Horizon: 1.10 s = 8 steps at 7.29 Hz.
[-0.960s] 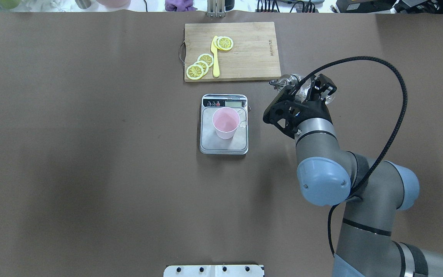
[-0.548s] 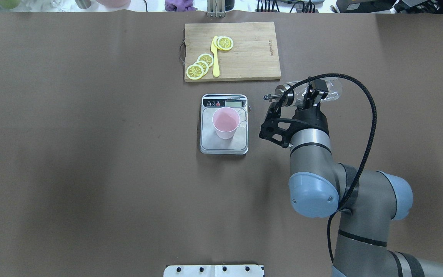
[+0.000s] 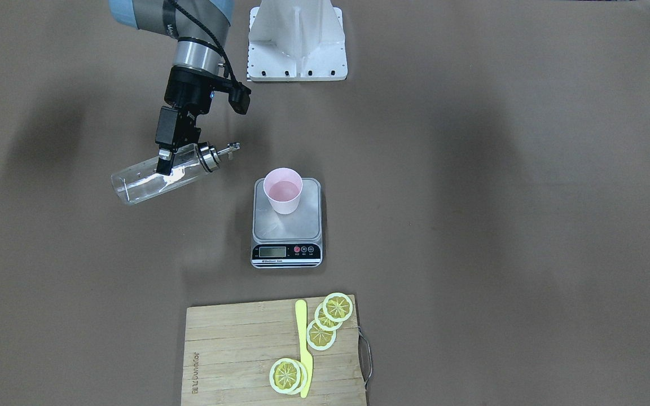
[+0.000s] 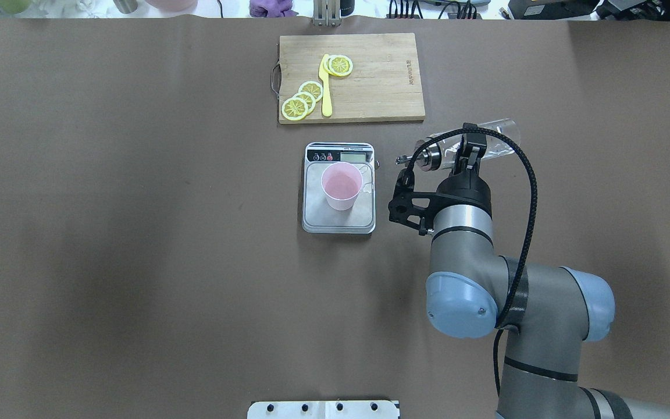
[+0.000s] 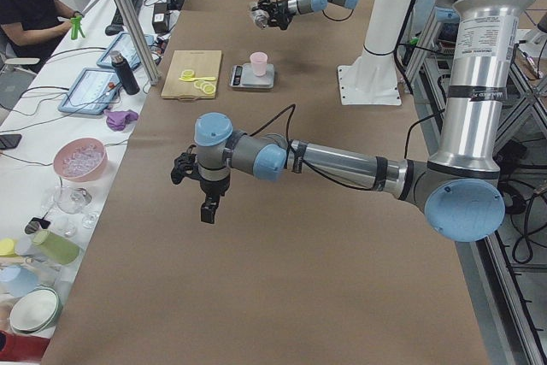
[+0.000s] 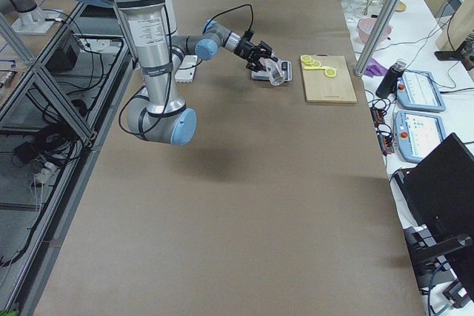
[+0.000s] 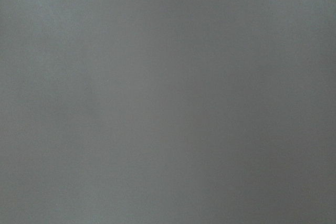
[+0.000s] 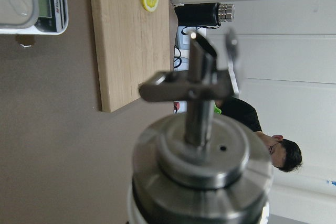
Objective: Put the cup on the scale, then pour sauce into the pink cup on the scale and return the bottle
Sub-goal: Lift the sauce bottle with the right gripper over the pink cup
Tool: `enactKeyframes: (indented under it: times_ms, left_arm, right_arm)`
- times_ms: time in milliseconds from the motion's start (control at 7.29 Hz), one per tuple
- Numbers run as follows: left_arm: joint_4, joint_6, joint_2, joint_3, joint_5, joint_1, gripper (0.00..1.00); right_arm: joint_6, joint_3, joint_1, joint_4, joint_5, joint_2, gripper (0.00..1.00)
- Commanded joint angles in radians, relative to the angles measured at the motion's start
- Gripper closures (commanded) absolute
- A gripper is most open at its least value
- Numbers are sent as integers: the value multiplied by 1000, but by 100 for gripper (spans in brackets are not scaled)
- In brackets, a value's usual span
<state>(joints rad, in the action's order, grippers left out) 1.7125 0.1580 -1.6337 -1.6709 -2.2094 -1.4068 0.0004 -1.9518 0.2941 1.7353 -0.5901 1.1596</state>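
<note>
The pale pink cup (image 4: 341,185) stands upright on the silver scale (image 4: 338,222) in mid-table; it also shows in the front-facing view (image 3: 283,190) on the scale (image 3: 286,234). My right gripper (image 4: 466,152) is shut on the clear glass bottle (image 4: 489,139), held above the table and tilted almost level. Its metal spout (image 4: 413,157) points at the scale from the right, short of the cup. The spout cap (image 8: 199,156) fills the right wrist view. My left gripper (image 5: 208,208) hangs over bare table far to the left; I cannot tell if it is open.
A wooden cutting board (image 4: 378,87) with lemon slices (image 4: 302,100) and a yellow knife (image 4: 325,87) lies just behind the scale. A white mounting plate (image 4: 323,409) sits at the near table edge. An operator (image 5: 30,6) sits at the far side.
My right wrist has turned and drawn back toward the robot. The bottle has gone from already tilted to almost level, its spout now lower and pointing at the scale.
</note>
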Motion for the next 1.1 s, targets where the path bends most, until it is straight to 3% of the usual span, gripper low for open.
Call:
enactKeyframes:
  times_ms: [0, 548, 960]
  left_arm:
    - [7, 0, 0, 11, -1, 0, 2]
    - [9, 0, -2, 23, -1, 0, 2]
    - [9, 0, 0, 23, -1, 0, 2]
  right_arm:
    - [-2, 65, -3, 15, 4, -50, 100]
    - [-20, 172, 7, 13, 39, -110, 100]
    - [-34, 202, 7, 17, 56, -121, 100]
